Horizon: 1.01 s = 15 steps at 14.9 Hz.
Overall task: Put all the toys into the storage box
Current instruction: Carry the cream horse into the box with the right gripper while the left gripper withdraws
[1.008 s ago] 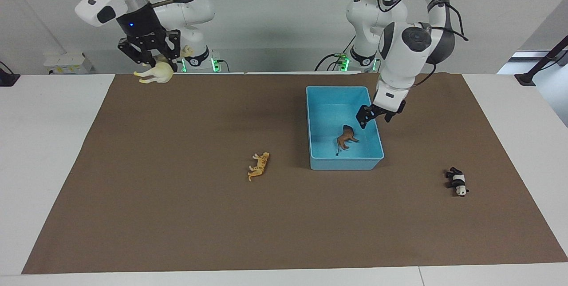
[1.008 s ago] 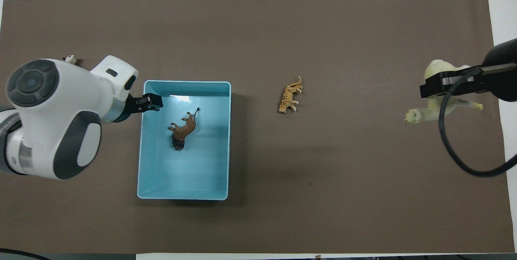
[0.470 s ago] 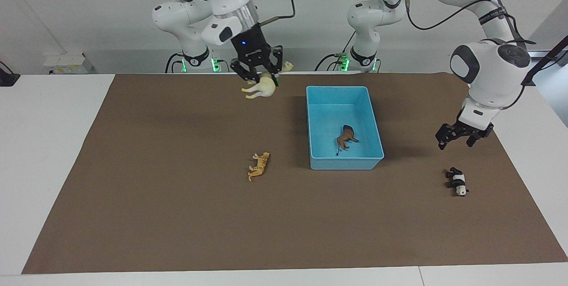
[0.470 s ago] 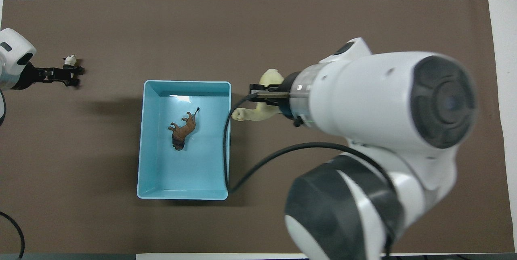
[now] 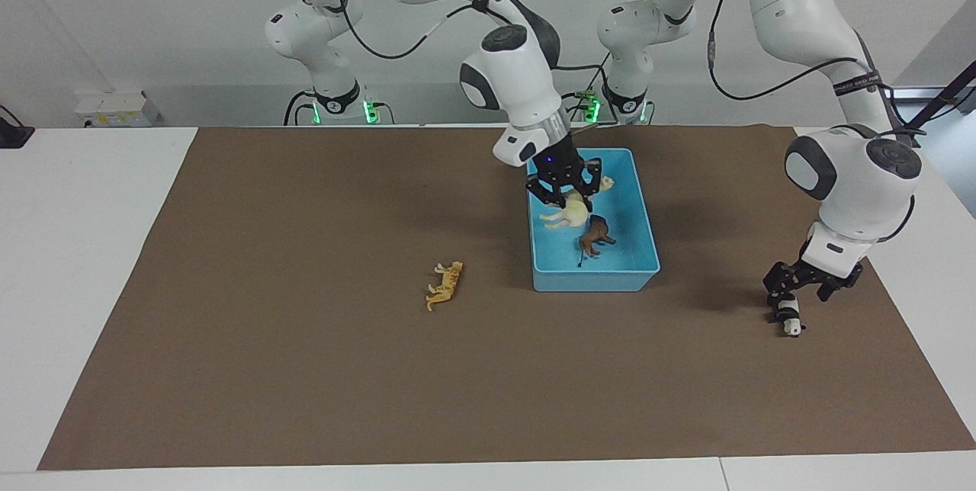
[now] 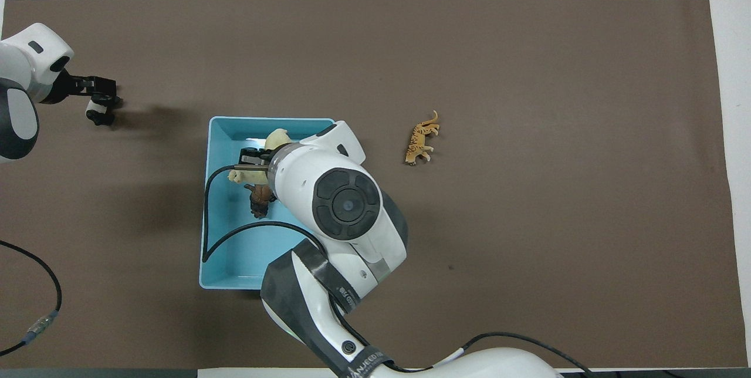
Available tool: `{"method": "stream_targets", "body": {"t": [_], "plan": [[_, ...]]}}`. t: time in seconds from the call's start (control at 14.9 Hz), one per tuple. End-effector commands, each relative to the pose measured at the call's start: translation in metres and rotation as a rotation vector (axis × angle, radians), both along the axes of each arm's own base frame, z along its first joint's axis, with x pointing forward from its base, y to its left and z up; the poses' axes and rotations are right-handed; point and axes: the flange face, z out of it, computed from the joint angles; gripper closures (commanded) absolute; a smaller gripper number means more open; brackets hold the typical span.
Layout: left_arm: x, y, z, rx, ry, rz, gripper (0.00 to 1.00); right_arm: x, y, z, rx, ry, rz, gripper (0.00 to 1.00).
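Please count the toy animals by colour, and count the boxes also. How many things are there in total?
Cream-yellow horse: 1
Orange tiger: 1
Brown lion: 1
Black-and-white panda: 1
Light blue storage box: 1
Total: 5

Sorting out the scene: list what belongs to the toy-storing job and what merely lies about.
Job:
storage box
brown lion, in box
cream horse, in right gripper over box
tiger, on mat
panda, under open left gripper

Lying about:
brown mat
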Motion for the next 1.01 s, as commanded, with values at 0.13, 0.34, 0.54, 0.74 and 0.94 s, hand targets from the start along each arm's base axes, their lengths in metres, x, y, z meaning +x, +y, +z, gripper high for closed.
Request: {"method": "stream_targets", "body": {"t": [0.13,0.34,0.54,0.74,0.94], "plan": [[0.009,0.007,-0.012,0.030,-0.028,-0.021,0.00,0.006,0.018,0.003,0.022,0.059,-0.088,0.01],[0.009,0.008,-0.028,0.028,-0.055,-0.017,0.00,0.001,0.023,0.019,-0.029,0.180,-0.147,0.00],[0.009,0.024,-0.042,0.025,-0.051,0.007,0.00,0.026,-0.034,0.064,-0.171,0.222,-0.195,0.00],[0.008,0.023,-0.050,0.021,-0.048,0.010,0.00,0.044,-0.090,0.084,-0.323,0.195,-0.170,0.00],[0.003,0.027,-0.058,0.015,-0.034,0.023,0.00,0.073,-0.155,0.058,-0.359,0.255,-0.233,0.00]]}}
